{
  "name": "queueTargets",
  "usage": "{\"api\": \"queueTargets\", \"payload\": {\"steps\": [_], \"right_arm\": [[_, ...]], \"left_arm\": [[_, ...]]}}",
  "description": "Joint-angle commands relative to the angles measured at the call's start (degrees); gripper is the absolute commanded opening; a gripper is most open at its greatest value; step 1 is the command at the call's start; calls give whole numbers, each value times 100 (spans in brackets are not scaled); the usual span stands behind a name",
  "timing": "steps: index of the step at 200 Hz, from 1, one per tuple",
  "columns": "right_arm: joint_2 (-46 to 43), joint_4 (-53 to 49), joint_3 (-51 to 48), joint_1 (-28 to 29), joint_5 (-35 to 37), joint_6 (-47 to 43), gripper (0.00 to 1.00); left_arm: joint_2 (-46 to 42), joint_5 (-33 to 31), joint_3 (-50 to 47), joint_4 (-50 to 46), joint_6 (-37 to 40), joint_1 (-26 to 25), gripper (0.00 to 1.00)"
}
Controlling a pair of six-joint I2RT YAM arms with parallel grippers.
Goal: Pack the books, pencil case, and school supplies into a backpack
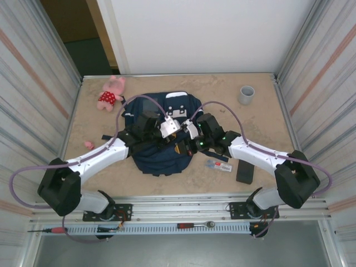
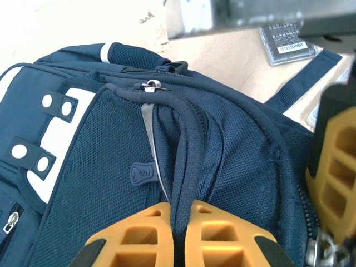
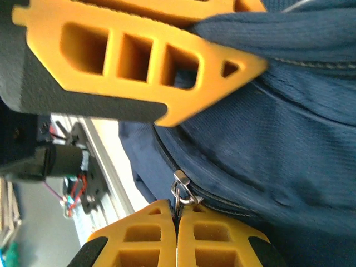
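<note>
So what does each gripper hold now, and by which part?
The left gripper pinches a fabric ridge of the backpack; the right gripper holds its metal zipper pull.

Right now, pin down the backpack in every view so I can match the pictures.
Top external: backpack mid-picture, slightly left of centre.
Left wrist: from left edge to lower right, white patches at left, left claw shut on its ridge.
Right wrist: blue fabric across the right half.
Shared landmark: metal zip pull pinched by the right claw; bottom right corner in left wrist.

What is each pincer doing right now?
Left pincer: closed on a fold of the backpack.
Right pincer: closed on the backpack's metal zipper pull.
</note>
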Motion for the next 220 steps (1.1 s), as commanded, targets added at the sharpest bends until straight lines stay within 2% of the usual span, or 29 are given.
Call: {"api": "queueTargets", "payload": {"steps": [1,15,33,44,63,104,148,200,220], "right_arm": [[-110,516,-11,198,141,973,5],[-193,271,35,172,369,1074,17],[-376,-55,18,-22,442,1374,56],[-515,-78,-84,-200,307,1655,65],[-772,-24,-295,-509,172,2204,72],[-1232,242,-628,-1069,252,3286,73],[-943,993,-589,-1095,162,3970,67],[-305,1496,-298,-1017,281,4464,55],[-127,1756,-311,-1000,336,4641,41]], "left_arm": [[1,-187,138,751,-400,17,0],[-55,-166,88,767,-341,25,0],[-160,15,-55,921,-168,54,0],[-217,262,-163,1045,-93,115,0],[-310,712,-309,1270,-56,277,0],[-440,1367,-414,1428,211,435,0],[-474,1874,-469,1511,422,445,0],[-555,2253,-533,1502,637,446,0],[-582,2419,-551,1455,735,440,0]]}}
